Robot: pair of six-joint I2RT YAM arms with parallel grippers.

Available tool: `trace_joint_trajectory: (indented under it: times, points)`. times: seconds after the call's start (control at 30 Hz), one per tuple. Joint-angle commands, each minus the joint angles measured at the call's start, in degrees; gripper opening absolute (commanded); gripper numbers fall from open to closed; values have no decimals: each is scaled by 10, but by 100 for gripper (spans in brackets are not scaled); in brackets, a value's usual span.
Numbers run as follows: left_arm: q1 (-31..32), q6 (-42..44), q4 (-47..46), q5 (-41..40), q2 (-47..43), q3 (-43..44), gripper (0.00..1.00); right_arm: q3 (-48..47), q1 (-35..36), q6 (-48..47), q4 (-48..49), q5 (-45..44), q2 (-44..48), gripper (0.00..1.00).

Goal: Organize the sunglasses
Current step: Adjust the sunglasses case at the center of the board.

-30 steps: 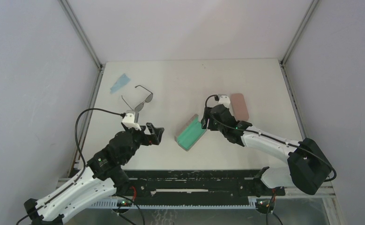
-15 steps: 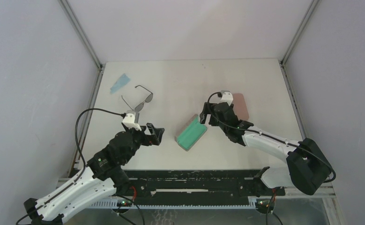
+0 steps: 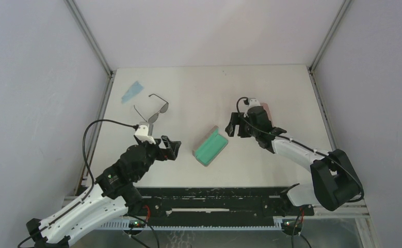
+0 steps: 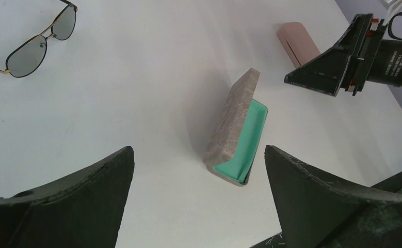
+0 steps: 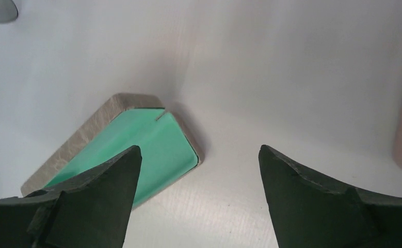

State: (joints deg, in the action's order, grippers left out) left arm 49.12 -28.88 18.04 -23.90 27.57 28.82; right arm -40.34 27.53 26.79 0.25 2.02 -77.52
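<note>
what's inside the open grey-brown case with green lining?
Only bare green lining shows inside the grey-brown oblong case; the thin wire-framed sunglasses lie outside. In the right wrist view a black finger covers one corner.

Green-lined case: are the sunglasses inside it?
No, the open case shows only bare green lining, while the sunglasses lie apart from it on the table.

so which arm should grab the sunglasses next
Left, probably: the sunglasses lie on its side of the table, nearer the left gripper, open and empty. The right gripper, also open, hangs past the open case, farther away.
</note>
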Motion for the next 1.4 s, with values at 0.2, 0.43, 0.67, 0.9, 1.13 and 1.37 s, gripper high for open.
trace_joint_trajectory:
  times: [0.2,0.43,0.67,0.9,1.13,1.37]
  points:
    - [4,10,-17,-7,3,-3,100,-82,7,-136,-103,79,-44,77]
    - [4,13,-8,-40,3,5,100,-126,24,-200,-155,118,-101,71]
    - [4,24,-7,-55,4,10,100,-171,27,-210,-147,147,-172,59]
    - [4,34,-2,-63,28,23,99,-199,22,-212,-143,137,-225,49]
    - [4,34,1,-74,31,28,99,-214,19,-204,-139,147,-258,38]
    - [4,33,8,-85,36,31,99,-215,23,-184,-143,121,-257,24]
